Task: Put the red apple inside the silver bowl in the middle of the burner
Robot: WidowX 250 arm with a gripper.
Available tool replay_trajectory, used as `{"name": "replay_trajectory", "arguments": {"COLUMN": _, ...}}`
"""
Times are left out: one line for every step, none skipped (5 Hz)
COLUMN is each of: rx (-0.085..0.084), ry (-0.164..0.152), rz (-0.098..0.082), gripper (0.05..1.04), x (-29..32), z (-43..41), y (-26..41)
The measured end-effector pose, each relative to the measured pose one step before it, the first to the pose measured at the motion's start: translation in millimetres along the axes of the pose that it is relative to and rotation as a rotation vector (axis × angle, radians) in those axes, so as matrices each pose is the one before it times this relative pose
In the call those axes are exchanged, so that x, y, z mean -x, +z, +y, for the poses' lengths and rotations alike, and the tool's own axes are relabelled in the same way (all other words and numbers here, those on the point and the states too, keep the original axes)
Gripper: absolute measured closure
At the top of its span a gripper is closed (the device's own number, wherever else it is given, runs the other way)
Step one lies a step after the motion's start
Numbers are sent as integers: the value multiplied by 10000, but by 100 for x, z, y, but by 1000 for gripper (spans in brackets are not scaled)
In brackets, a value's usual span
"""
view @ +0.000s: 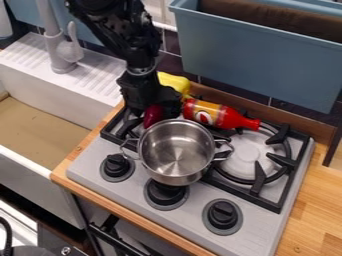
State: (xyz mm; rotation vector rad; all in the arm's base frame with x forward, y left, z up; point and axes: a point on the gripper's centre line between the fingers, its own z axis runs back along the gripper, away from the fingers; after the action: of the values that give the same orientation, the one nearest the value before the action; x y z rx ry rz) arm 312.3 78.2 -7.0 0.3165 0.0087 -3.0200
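To the left of the claw (155, 107) as seen by the camera, a white sink (53, 90) with a ridged draining ledge. Below the claw and spreading toward the camera and rightward, a toy gas stove (195, 198) with a pale grey top. Behind and to the right of the claw, raised above the stove, a blue tub (254, 65) with something brown inside. Right of the stove, well apart from the claw, a wooden worktop (320, 200). Down from the top edge to the claw, the black arm (120, 30). Behind and left of the claw, a grey faucet (60, 57). Just in front of the claw, upright on the stove, a stainless-steel two-handled pot (175, 155). Beside the claw on the right, a red bottle (230, 118) with a yellow label, lying on its side. Farther right and forward, a round white burner (246, 154). Just behind the claw, a partly hidden yellow object (175, 82). Right at the claw's lower end, behind the pot, outside it, the dark red apple (153, 115), partly covered. Clamped on it or merely around it: impossible to tell.
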Motion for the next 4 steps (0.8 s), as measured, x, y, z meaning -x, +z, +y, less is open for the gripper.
{"name": "replay_trajectory", "arguments": {"rx": -93, "ry": 100, "rz": -42, "gripper": 317, "x": 61, "z": 129, "y": 33}}
{"name": "replay_trajectory", "arguments": {"rx": 34, "ry": 8, "rz": -7, "gripper": 303, "x": -17, "z": -98, "y": 2}}
{"name": "replay_trajectory", "arguments": {"rx": 123, "ry": 65, "rz": -25, "gripper": 291, "x": -41, "z": -195, "y": 1}}
{"name": "replay_trajectory", "arguments": {"rx": 233, "ry": 259, "rz": 289, "gripper": 291, "x": -55, "z": -473, "y": 282}}
